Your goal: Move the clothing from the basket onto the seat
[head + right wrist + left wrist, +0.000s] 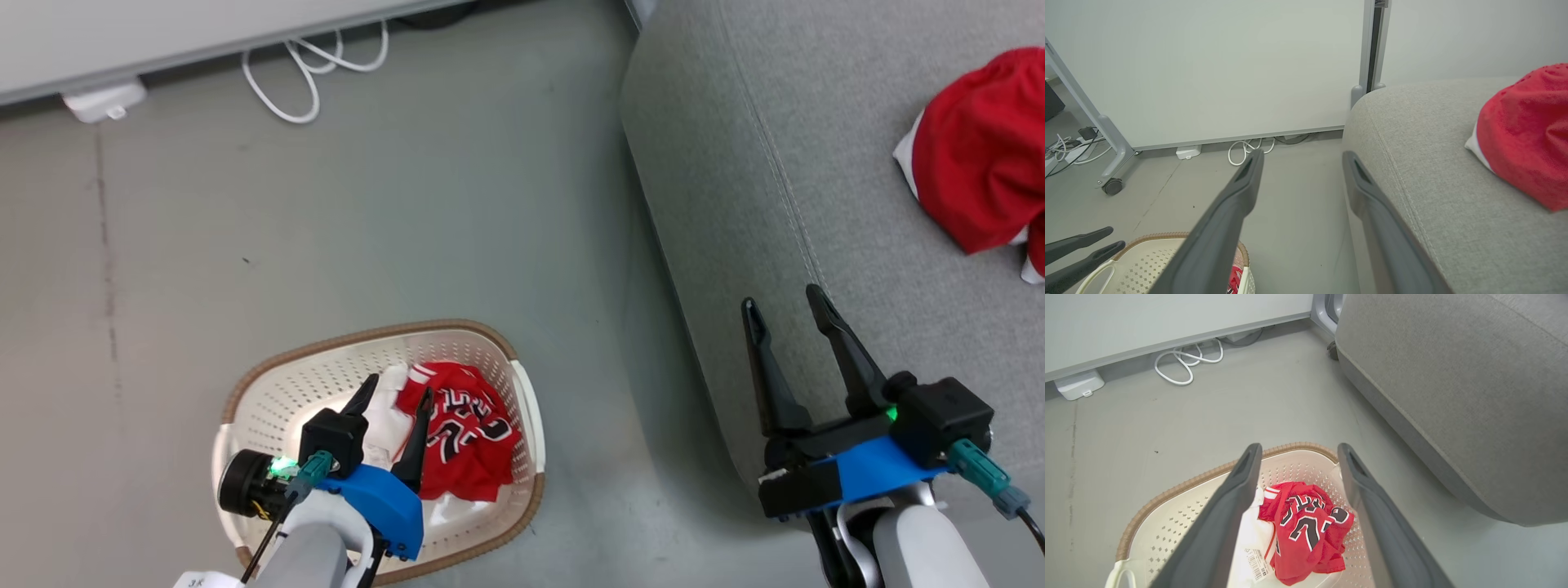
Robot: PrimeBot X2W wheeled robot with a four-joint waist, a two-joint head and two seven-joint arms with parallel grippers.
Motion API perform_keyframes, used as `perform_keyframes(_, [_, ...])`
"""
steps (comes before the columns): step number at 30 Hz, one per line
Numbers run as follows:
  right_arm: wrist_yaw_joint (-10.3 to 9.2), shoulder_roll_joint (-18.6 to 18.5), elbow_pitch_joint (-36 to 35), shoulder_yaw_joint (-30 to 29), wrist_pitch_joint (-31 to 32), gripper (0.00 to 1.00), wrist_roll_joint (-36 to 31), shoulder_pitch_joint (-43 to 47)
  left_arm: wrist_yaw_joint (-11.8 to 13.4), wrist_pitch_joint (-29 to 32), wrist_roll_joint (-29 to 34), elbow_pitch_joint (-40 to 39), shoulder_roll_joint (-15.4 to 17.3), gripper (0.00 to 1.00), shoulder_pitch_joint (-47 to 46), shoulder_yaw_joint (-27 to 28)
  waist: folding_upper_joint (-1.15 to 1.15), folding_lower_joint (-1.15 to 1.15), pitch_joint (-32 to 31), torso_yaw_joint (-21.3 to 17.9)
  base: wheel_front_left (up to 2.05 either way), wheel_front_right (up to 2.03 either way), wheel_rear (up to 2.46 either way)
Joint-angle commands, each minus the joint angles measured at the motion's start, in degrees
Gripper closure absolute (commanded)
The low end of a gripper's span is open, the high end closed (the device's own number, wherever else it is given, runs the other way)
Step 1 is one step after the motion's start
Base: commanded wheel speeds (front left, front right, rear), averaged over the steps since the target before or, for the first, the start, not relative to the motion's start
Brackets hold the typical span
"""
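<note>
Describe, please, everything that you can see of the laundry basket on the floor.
The basket is oval, of cream-white plastic with perforated walls, a brown woven-look rim and white handles at its left and right ends. It stands upright on the grey floor, beside the sofa but apart from it. Inside lie a crumpled red jersey with black-and-white lettering and some white fabric. The open left gripper hangs over it; I see no contact.

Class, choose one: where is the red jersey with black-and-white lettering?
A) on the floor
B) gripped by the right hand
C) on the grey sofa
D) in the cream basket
D: the lettered jersey lies crumpled inside the basket; the garment on the sofa is plain red.
</note>
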Motion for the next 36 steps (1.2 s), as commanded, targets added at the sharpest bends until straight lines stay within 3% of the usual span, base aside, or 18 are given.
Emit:
perform_keyframes(1, [0.03, 0.1, 0.18, 0.3, -0.45, 0.0, 0.34, -1.24, -0.21, -0.17, 0.49, 0.77, 0.7, 0.0, -1.6, -0.28, 0.0, -0.01, 2.86, -2.52, 0.0, 0.0, 0.0])
perform_keyframes(13, [0.03, 0.1, 1.53, 4.57, -3.47, 0.0, 3.64, -5.8, -0.29, -0.17, 4.01, 13.36, 3.82, 0.0, -9.75, -5.96, 0.0, -0.01, 12.16, -7.64, 0.0, 0.0, 0.0])
perform_keyframes(27, [0.03, 0.1, 1.84, 9.27, -5.2, 0.0, 7.96, -9.64, 0.58, 0.19, 6.02, 21.28, 7.21, 0.0, -15.5, -8.68, 0.0, -0.01, 20.44, -13.07, 0.0, 0.0, 0.0])
perform_keyframes(36, [0.03, 0.1, -0.63, 10.35, -5.26, 0.0, 9.62, -9.51, 3.12, 0.55, 6.26, 24.16, 8.37, 0.0, -18.07, -9.24, 0.0, -0.01, 23.31, -14.89, 0.0, 0.0, 0.0])
